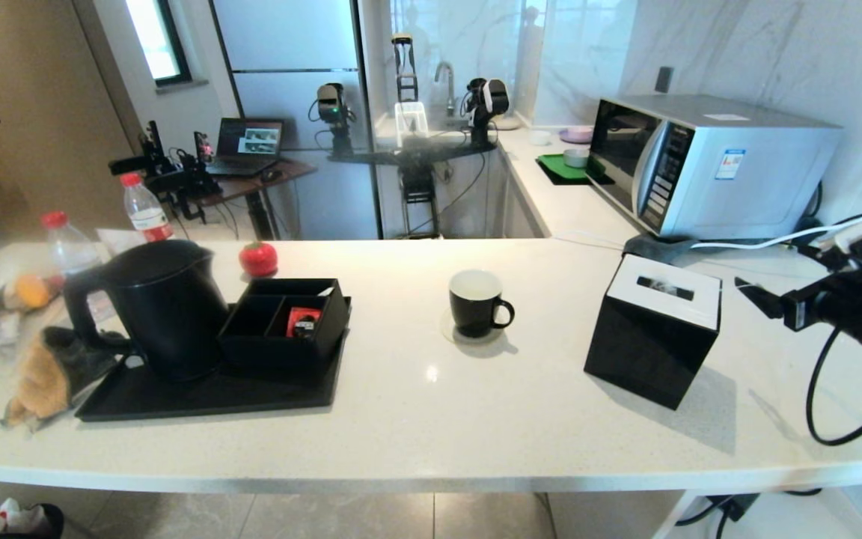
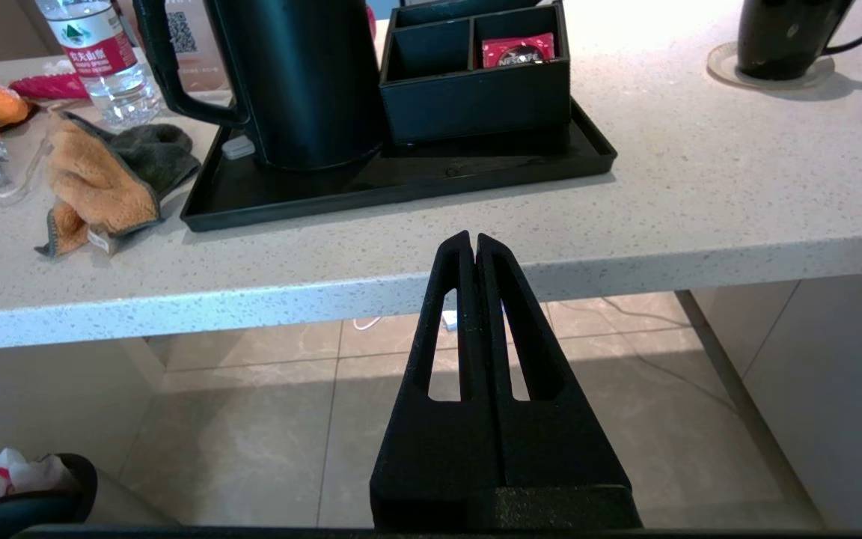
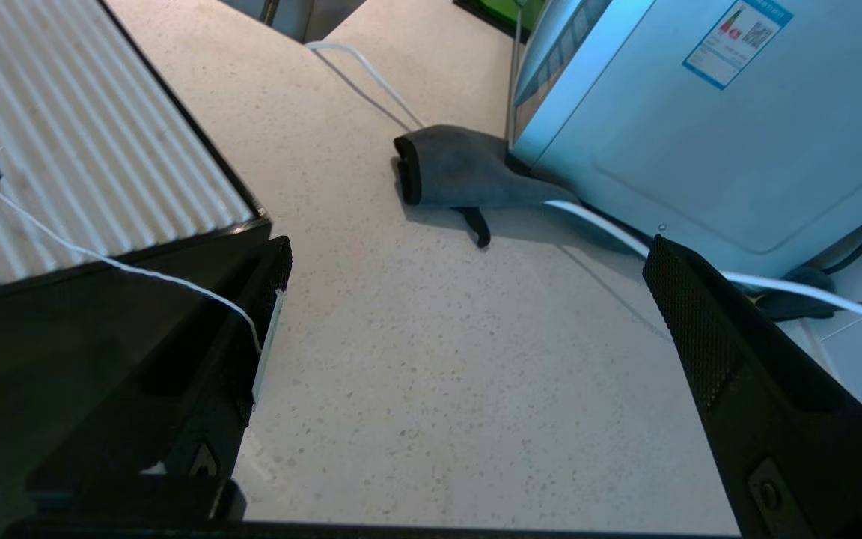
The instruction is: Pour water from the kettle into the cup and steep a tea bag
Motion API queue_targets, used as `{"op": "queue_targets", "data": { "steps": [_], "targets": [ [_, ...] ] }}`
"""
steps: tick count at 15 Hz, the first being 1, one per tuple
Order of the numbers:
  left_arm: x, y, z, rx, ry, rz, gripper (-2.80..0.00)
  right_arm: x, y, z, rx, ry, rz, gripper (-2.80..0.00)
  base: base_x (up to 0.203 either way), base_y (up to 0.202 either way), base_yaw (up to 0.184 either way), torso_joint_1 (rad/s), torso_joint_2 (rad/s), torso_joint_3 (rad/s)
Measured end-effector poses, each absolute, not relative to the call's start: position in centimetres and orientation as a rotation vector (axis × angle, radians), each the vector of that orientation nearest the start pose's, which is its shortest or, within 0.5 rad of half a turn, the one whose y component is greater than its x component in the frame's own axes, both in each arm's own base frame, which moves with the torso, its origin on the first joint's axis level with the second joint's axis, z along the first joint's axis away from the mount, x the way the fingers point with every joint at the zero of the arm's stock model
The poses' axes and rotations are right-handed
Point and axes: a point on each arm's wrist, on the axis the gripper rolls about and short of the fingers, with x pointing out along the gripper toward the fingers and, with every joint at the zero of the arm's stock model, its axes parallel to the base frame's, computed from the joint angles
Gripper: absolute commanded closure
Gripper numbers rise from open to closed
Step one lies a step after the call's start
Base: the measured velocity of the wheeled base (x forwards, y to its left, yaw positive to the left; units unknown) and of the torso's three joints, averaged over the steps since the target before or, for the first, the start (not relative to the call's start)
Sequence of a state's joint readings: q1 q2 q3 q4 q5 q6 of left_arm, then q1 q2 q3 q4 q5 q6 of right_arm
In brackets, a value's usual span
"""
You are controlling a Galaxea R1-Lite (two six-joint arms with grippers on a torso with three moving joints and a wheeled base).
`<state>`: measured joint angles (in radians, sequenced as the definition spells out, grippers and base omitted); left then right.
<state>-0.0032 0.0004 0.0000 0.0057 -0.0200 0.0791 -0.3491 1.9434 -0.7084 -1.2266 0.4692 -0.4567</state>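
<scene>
Kettle top cut off by the left wrist view's edge; lid and spout unseen there. Cup rim cropped too. Cup contents can't be told in the head view. Right gripper arm runs out of frame. Tea bag string visible, its pouch out of sight.

Three views: my head over the counter, my two wrists low and close.
My head looks down across the counter; my left wrist peers across from beyond its edge, sharing kettle and cup; my right wrist hovers close beside the tissue box.
</scene>
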Motion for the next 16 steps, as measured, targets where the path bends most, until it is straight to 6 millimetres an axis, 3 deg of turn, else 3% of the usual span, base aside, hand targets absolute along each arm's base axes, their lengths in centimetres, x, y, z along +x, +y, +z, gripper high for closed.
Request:
{"op": "queue_targets", "data": {
  "steps": [16],
  "targets": [
    [-2.3, 0.0, 7.5, 0.078, 0.006, -0.023, 0.0, 29.2, -9.4, 9.6, -0.379, 0.11, 0.23, -2.8, 0.0, 0.0, 0.0, 0.0, 0.0, 0.0]
  ]
}}
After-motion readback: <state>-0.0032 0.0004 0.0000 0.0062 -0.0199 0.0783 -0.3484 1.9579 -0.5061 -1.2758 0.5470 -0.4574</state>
